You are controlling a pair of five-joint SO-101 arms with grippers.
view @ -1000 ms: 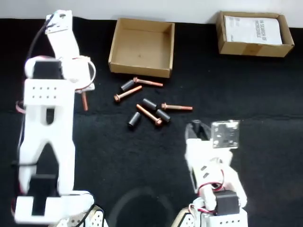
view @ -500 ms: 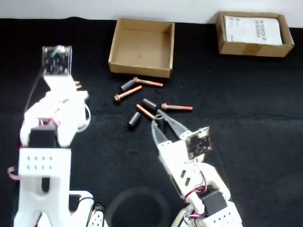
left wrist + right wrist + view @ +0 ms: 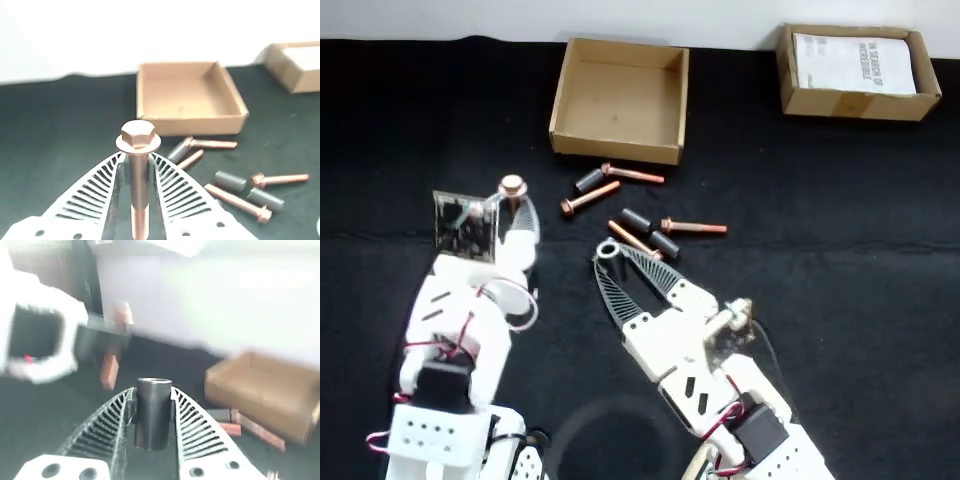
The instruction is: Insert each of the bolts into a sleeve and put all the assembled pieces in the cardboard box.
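Gripping a copper bolt (image 3: 137, 144) upright by its shank, head uppermost, the left pincer (image 3: 137, 161) stands over the left of the counter (image 3: 840, 220). The right pincer (image 3: 152, 396) is clamped on a dark sleeve (image 3: 152, 415), bore upward, just near of the loose parts. Four loose bolts (image 3: 693, 227) and three loose sleeves (image 3: 588, 181) lie scattered mid-counter. The cardboard box (image 3: 615, 150) sits just beyond them, far centre.

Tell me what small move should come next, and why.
The left gripper holds a bolt and the right gripper a sleeve, apart from each other. So probably bring them together, lining the bolt's shank up with the sleeve's open end.
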